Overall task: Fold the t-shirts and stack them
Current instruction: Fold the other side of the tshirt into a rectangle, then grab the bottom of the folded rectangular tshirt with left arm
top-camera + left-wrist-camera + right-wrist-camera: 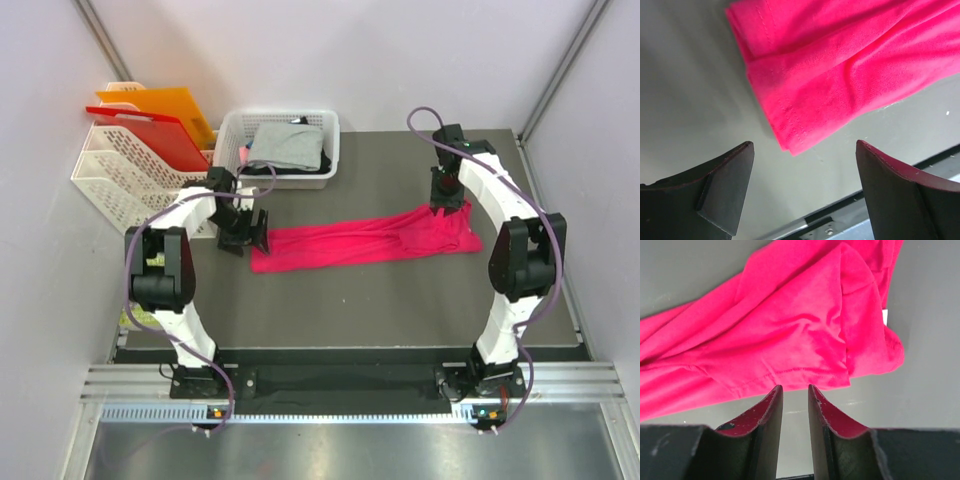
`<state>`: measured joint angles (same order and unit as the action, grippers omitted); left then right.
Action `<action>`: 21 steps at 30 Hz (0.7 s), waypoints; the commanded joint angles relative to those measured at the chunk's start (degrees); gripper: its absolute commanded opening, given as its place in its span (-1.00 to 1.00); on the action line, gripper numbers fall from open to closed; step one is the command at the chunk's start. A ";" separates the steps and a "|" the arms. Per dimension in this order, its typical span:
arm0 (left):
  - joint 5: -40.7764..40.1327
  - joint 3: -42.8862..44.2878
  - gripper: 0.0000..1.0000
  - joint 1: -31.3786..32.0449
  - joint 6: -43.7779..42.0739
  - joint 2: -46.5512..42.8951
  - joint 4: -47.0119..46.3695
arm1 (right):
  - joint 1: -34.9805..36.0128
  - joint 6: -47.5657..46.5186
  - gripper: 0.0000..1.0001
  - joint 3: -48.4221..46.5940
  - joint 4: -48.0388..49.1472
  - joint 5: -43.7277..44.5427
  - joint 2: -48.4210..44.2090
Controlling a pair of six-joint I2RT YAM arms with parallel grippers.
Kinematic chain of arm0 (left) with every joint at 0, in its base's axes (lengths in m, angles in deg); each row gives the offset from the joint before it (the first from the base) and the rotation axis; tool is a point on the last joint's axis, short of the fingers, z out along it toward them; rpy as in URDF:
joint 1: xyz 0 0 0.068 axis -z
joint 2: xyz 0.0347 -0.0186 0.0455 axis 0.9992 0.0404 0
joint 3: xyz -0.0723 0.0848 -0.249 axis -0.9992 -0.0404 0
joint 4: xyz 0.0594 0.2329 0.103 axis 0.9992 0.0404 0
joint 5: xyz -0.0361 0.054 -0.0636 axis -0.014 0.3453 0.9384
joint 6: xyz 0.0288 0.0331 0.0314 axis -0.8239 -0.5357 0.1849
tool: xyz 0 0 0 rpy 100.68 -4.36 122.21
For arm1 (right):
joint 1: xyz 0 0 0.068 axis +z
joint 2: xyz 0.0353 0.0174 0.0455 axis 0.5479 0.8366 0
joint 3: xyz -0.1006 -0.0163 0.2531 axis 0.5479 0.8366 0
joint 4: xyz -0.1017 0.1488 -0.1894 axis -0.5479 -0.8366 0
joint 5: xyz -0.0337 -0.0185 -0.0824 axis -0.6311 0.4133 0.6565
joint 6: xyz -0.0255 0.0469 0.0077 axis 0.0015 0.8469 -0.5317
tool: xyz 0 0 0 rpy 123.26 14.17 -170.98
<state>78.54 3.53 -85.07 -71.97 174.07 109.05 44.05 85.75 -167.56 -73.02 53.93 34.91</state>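
Note:
A bright pink-red t-shirt (370,242) (840,65) (790,330) lies folded into a long strip across the dark table. My left gripper (252,235) (804,145) hovers at its left end, open wide, with only the tabletop between the fingers and the shirt's corner just ahead. My right gripper (447,200) (794,388) stands at the far side of the shirt's right end. Its jaws are a narrow gap apart, nothing in them, tips just short of the hem. A grey t-shirt (285,145) lies in the white basket (285,183) on top of a black one (324,158).
A white rack (115,180) at the back left holds an orange folder (165,103) and a red folder (150,135), close behind the left arm. The table's front edge with its metal rail (815,220) shows under the left gripper.

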 commanded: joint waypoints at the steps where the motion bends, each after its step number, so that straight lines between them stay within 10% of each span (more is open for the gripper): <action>1: 4.86 -0.62 0.74 -0.68 2.63 1.65 -1.85 | 0.86 0.24 -0.44 0.30 -2.30 2.14 -4.82; 21: 5.57 -0.63 0.61 -1.03 0.78 13.43 -7.39 | 1.91 1.12 -0.45 -0.94 -5.20 1.18 -6.14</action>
<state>83.79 4.01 -86.25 -69.63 181.79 106.65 44.93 85.86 -166.16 -77.35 55.00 30.76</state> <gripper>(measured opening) 0.837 0.277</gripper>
